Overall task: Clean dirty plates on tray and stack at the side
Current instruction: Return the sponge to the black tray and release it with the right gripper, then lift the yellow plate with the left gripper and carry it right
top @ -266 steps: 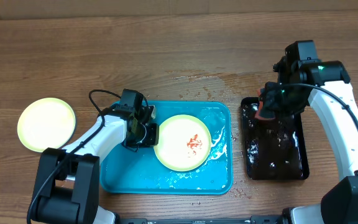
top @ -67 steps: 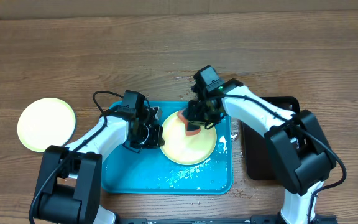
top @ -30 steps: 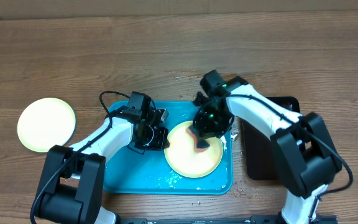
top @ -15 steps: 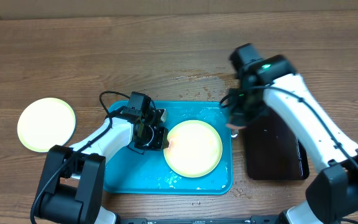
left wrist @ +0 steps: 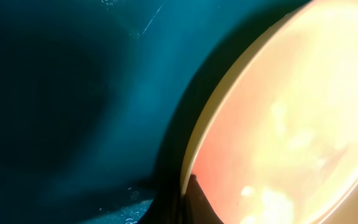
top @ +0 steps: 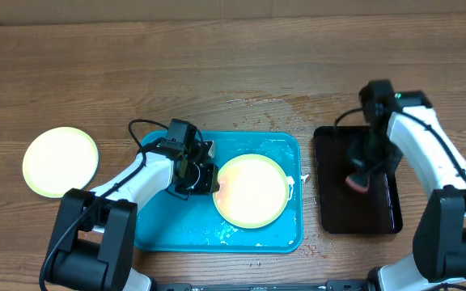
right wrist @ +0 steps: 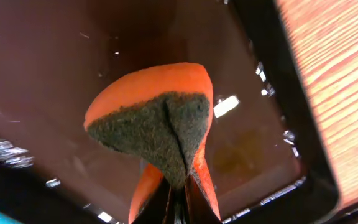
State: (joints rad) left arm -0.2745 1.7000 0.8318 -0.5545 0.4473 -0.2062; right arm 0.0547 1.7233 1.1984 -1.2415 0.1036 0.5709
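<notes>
Orange sponge (right wrist: 160,118) tight between right jaws; yellow plate (top: 253,190) rim between left jaws.

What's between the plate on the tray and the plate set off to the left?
Nothing loose. The left hand grips the plate at its left edge; toward the side plate lie only the tray rim, bare table and the left arm itself. The right hand holds the sponge off over the black tray.

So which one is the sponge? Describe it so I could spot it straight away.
Find the black tray on the right side of the wooden table, next to the turquoise tray. Over it, the right gripper pinches a folded sponge: the only orange thing there, with a dark, rough scouring face.
</notes>
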